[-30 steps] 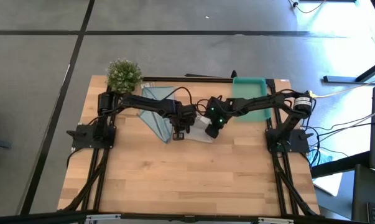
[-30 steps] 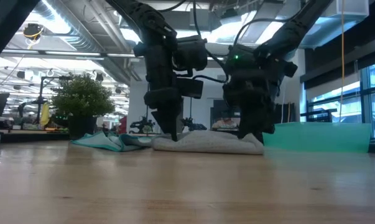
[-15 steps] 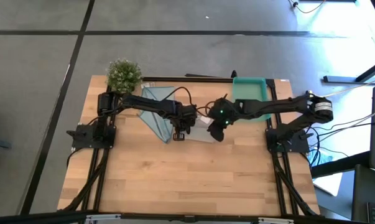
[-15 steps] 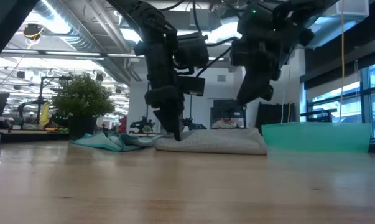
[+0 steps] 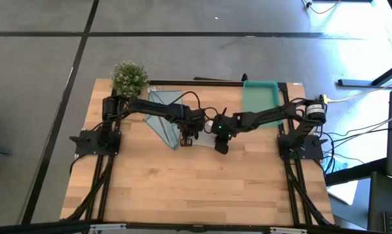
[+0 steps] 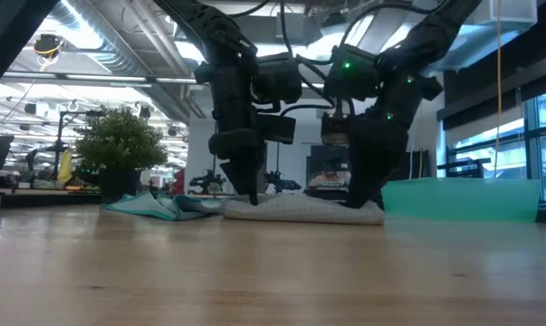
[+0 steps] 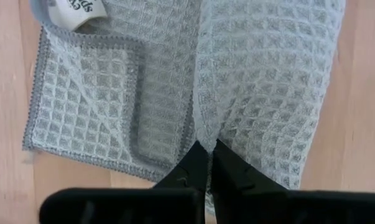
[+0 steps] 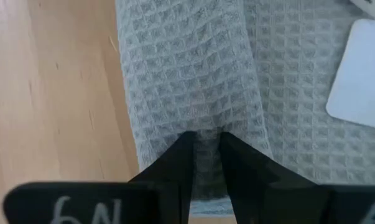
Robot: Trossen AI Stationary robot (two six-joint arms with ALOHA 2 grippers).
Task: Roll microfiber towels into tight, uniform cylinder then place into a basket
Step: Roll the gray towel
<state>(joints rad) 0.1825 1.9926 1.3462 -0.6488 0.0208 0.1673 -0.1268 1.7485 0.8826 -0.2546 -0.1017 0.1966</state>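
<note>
Left pincer [image 7: 204, 163]: fingers together, nipping the near fold of the pale grey-beige waffle-weave microfiber towel [image 7: 262, 74] at mid-counter.
Right pincer [image 8: 205, 155]: narrowly parted, resting at the same towel's rolled edge, just right of the left one.
Towel: half-rolled, flat tail with a white label lying behind the roll.
Slip risk: the left grip bites only a thin fold; uneven pull could skew the roll into a cone or let it unwind.
Light blue towel [image 5: 162, 112]: crumpled, far-left, unrolled.
Teal-green rectangular plastic basket [image 5: 259, 97]: far right on the wooden counter [image 5: 202, 188]; a loose roll may sag open in transfer.
</note>
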